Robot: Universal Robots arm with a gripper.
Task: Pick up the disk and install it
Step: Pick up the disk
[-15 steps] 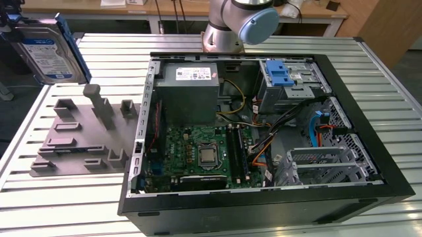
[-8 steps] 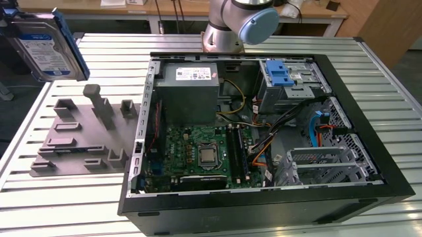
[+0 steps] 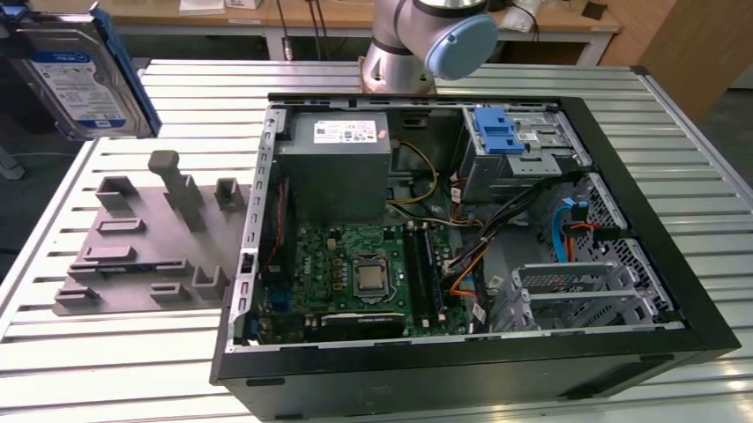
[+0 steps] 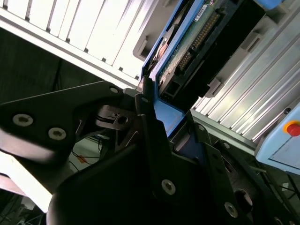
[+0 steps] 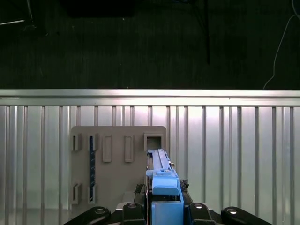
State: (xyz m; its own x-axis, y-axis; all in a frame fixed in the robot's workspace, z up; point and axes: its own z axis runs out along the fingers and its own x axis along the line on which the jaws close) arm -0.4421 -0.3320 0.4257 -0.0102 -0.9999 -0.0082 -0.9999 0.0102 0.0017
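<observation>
the gripper [image 4: 165, 116] is pinching the disk [image 4: 197, 33] by its blue carrier frame. in the second wrist view its black fingers [image 4: 151, 131] press on either side of the blue plastic, and the drive's green circuit board and connector row face the camera. in the first wrist view the gripper [image 5: 164, 202] holds the disk [image 5: 161, 171] edge-on, with a grey fixture plate [image 5: 117, 140] with rectangular slots lying on the ribbed metal table [image 5: 234, 150] beyond it. in the exterior view the disk [image 3: 80, 79] hangs at the upper left of the frame, upright and clear of the table, its white-and-blue label turned to the camera. below it, at the left of the frame, the fixture plate [image 3: 141, 256] rests on the table [image 3: 694, 176]. the open computer case [image 3: 471, 388] takes up the centre and right, well apart from the disk. inside it are the green motherboard [image 3: 324, 256], the grey power supply [image 3: 335, 167] and, toward the upper right, a blue latch [image 3: 498, 132] on a silver cage.
</observation>
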